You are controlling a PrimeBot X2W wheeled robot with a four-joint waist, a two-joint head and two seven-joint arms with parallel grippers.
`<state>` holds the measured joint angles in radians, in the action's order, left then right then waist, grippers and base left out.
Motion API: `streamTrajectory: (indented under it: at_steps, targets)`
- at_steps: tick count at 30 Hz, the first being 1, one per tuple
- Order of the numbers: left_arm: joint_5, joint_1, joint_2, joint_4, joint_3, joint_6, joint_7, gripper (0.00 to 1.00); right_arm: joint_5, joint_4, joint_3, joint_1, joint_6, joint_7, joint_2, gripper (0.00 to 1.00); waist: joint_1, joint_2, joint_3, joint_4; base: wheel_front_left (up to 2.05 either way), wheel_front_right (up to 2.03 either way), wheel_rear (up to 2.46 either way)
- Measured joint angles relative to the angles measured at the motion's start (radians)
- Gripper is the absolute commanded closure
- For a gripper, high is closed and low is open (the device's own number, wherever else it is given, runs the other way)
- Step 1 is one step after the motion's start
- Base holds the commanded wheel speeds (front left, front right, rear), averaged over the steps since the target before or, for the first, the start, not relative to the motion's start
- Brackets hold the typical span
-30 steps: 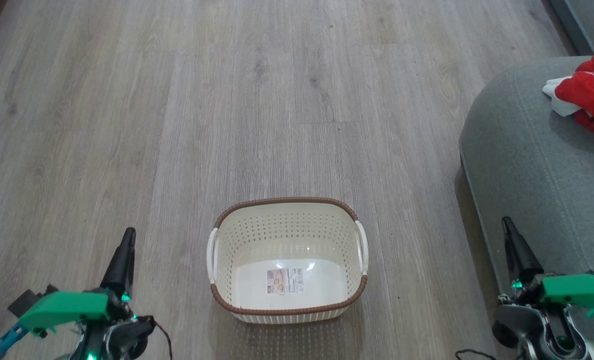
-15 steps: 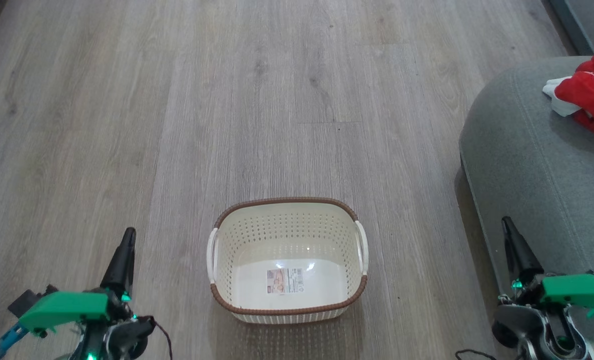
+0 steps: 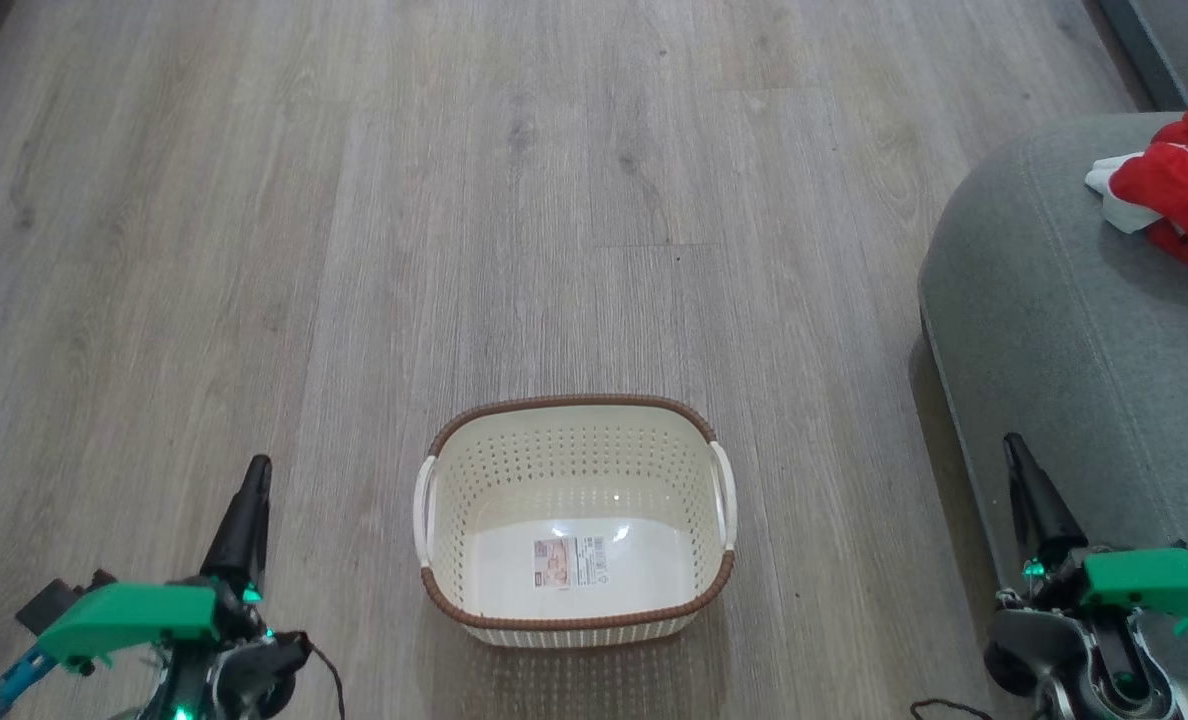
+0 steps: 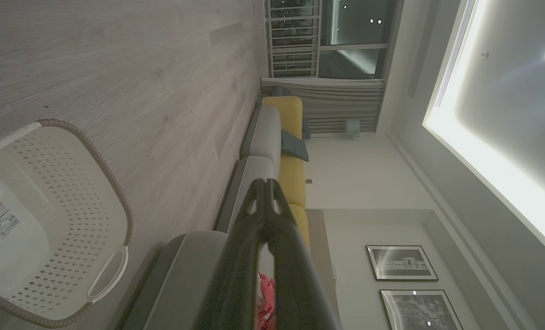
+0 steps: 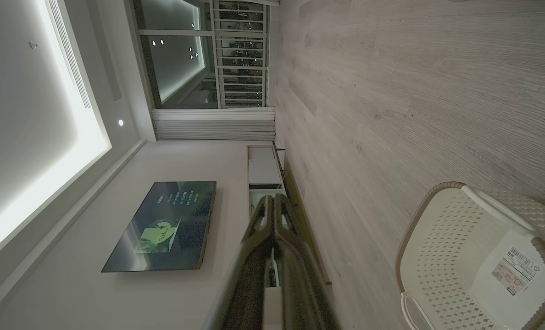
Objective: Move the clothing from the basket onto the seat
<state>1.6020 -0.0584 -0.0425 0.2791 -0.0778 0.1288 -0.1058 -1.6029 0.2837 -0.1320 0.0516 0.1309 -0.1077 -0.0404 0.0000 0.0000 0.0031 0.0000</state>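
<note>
The cream perforated basket point(image 3: 574, 520) with a brown rim stands on the wood floor at the lower middle, holding nothing but a label sticker point(image 3: 569, 562) on its floor. Red clothing with white trim point(image 3: 1179, 185) lies bunched on the grey seat point(image 3: 1054, 320) at the right edge. My left gripper point(image 3: 257, 468) is shut, low at the left of the basket, apart from it. Over the seat's near corner, right of the basket, my right gripper point(image 3: 1012, 445) is shut with nothing in it. The basket point(image 4: 47, 220) and a bit of red clothing point(image 4: 265, 298) appear in the left wrist view, the basket point(image 5: 479, 261) in the right wrist view.
Bare wood floor point(image 3: 454, 200) stretches beyond and to both sides of the basket. A second grey cushion edge point(image 3: 1169, 45) sits at the top right. A sofa with yellow cushions point(image 4: 291, 151) lies along the wall; a TV point(image 5: 162, 224) hangs on the opposite wall.
</note>
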Motion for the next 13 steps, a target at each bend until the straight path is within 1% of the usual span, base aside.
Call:
streamTrajectory:
  at_steps: [13]
  targets:
    - [0.0,0.0,0.0,0.0,0.0,0.0,0.0,1.0,0.0,0.0,0.0,0.0,0.0,0.0,0.0,1.0,0.0,0.0,0.0,0.0,0.0,0.0,0.0]
